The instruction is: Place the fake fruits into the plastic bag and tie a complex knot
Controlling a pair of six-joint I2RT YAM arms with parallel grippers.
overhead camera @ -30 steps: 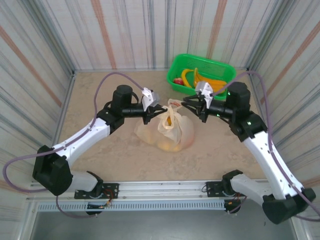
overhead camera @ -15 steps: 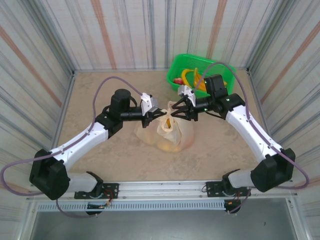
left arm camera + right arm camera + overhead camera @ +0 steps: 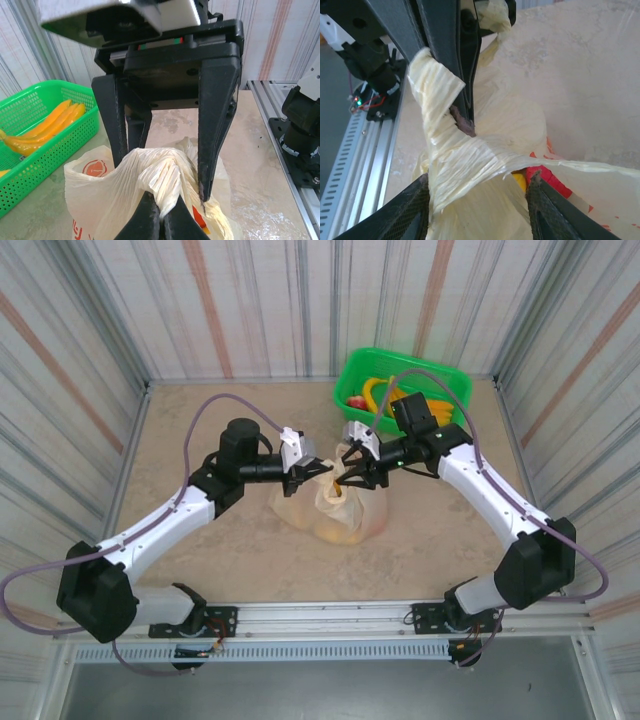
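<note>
The plastic bag sits upright at frame centre, its red prints too blurred to read. The left gripper clenches its bunched handle. The right gripper stands released.

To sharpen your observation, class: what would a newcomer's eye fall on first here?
Mid-table sits the cream plastic bag, its bunched handle pinched by the shut left gripper while the open right gripper straddles it from the opposite side. Behind, just right of centre, a bright green basket holds yellow bananas.
</note>
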